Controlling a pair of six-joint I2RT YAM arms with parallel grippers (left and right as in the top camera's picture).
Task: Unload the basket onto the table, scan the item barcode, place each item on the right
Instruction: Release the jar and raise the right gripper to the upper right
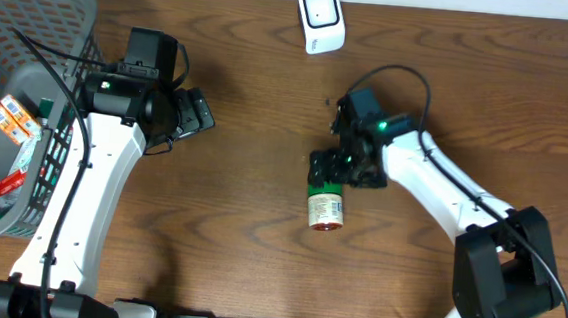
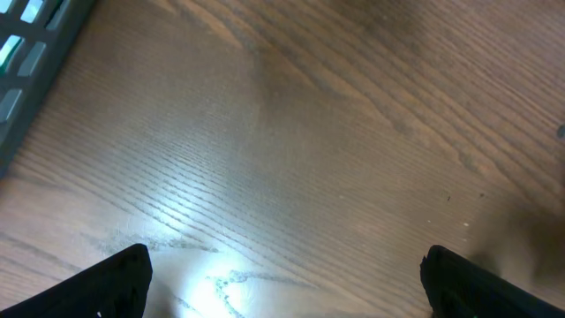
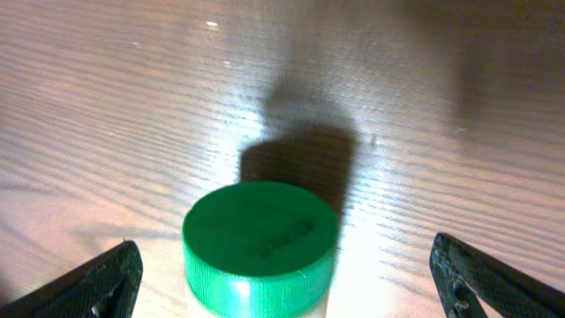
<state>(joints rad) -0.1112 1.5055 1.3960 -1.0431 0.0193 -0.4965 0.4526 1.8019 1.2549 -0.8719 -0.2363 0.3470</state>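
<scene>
From above, the bottle (image 1: 325,210) lies on its side on the table (image 1: 239,226), slightly right of the frame's middle, with its green cap (image 1: 324,188) pointing up the frame. The right claw (image 1: 330,170) is just above the cap (its spread is hard to read here). The left claw (image 1: 197,113) is at upper left beside the basket (image 1: 34,1), and a white scanner (image 1: 321,18) lies at the top edge. In the left wrist view, the fingers (image 2: 106,283) stand wide apart over wood, released. In the right wrist view, the fingers (image 3: 97,283) are also spread wide, released, with the green cap low between them and touching neither.
</scene>
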